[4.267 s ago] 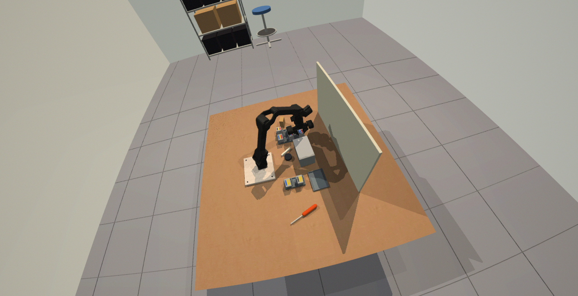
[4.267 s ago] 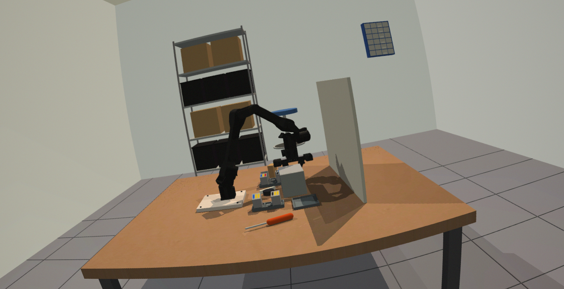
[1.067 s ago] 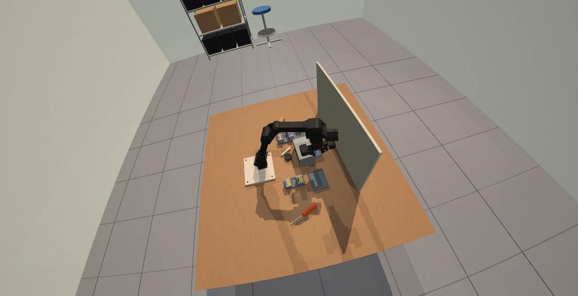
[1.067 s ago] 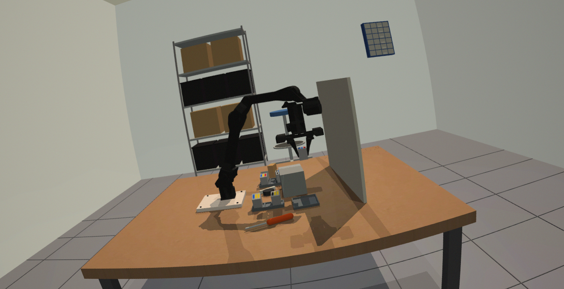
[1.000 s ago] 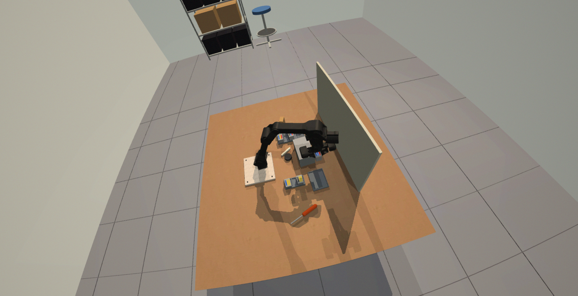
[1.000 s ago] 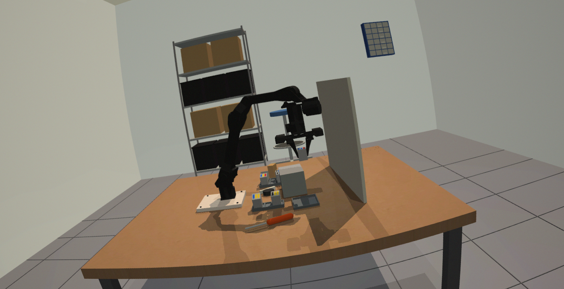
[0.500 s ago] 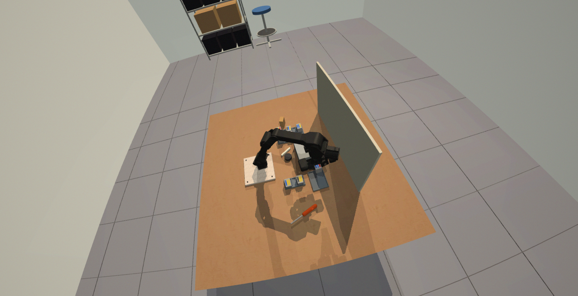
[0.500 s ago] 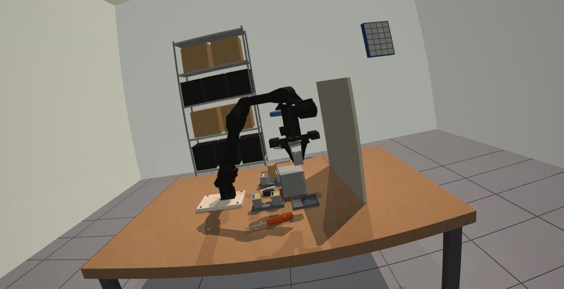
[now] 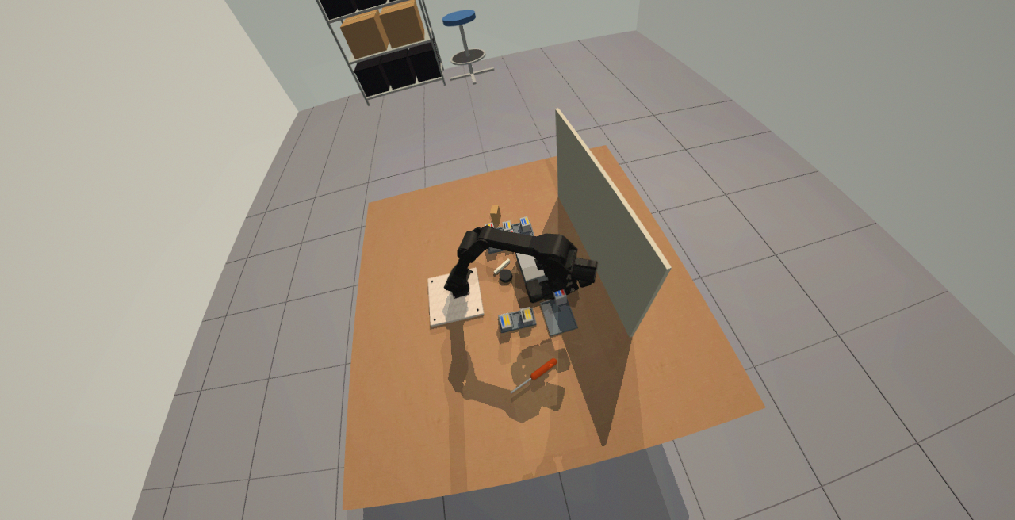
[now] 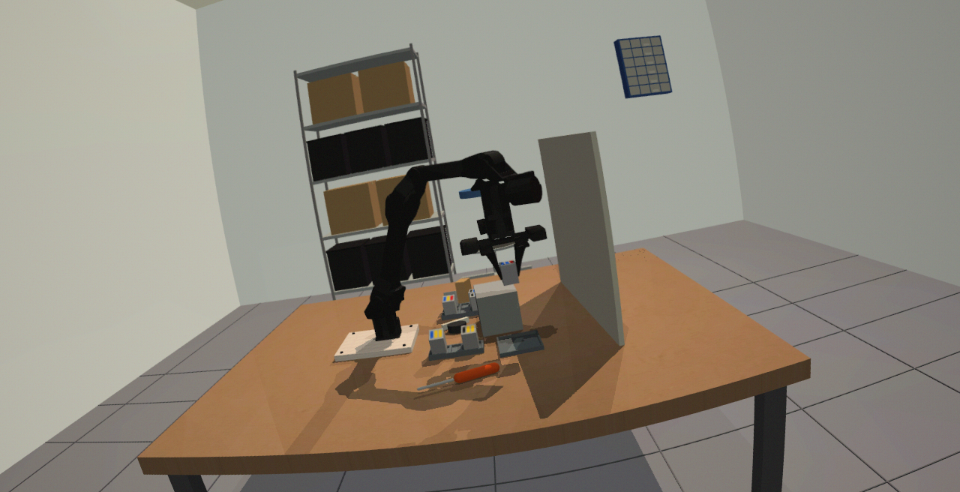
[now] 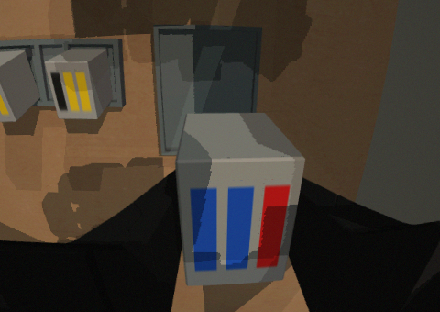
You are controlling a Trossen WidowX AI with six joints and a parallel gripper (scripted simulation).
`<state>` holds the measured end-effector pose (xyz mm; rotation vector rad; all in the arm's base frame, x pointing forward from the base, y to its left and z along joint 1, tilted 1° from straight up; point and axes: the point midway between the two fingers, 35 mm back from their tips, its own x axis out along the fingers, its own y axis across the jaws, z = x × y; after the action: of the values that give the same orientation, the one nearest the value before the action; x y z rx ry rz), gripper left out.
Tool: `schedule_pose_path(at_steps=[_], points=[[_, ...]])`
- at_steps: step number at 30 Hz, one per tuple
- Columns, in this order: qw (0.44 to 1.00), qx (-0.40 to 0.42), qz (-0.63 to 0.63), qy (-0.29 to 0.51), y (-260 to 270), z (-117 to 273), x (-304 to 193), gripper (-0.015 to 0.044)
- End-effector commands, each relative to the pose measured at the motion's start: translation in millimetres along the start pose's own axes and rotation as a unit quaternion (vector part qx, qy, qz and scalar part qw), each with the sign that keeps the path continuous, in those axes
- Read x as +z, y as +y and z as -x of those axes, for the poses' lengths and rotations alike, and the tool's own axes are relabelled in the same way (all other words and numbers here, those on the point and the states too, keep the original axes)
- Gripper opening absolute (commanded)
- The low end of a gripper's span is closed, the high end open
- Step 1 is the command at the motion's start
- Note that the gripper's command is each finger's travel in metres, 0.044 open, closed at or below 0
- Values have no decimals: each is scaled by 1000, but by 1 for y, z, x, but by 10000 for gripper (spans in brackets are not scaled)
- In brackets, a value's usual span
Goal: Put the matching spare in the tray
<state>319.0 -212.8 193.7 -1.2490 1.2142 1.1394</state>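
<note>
My gripper point(image 10: 508, 273) point(image 11: 227, 176) is shut on a grey spare point(image 9: 560, 296) point(image 10: 510, 274) point(image 11: 197, 225) with blue, blue and red stripes. It holds the spare upright above the table. The dark grey tray point(image 9: 561, 322) point(image 10: 523, 343) point(image 11: 176, 73) is empty; in the wrist view it lies beyond the held spare. The mounted unit, a large grey box point(image 9: 527, 265) point(image 10: 499, 311), stands beside it; its printed back is hidden in these views. A spare point(image 11: 71, 92) with black, yellow and yellow stripes stands in the near rack point(image 10: 456, 353) point(image 11: 121, 73).
A tall grey panel point(image 9: 610, 219) point(image 10: 577, 234) point(image 11: 412, 119) stands to the right of the tray. A screwdriver point(image 9: 544, 368) point(image 10: 476, 373) lies on the front side. More spares point(image 9: 524, 222) point(image 10: 448, 302), a wooden block point(image 9: 494, 212) point(image 10: 463, 289) and a black puck point(image 9: 505, 276) point(image 10: 456, 327) are farther back.
</note>
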Motion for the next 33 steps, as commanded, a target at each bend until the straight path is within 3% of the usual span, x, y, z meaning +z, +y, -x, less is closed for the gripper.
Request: schedule_pose_path(at_steps=[1, 33], points=[[1000, 2, 2, -2, 0, -4, 0, 0], [1000, 3, 2, -3, -3, -26, -2, 0]])
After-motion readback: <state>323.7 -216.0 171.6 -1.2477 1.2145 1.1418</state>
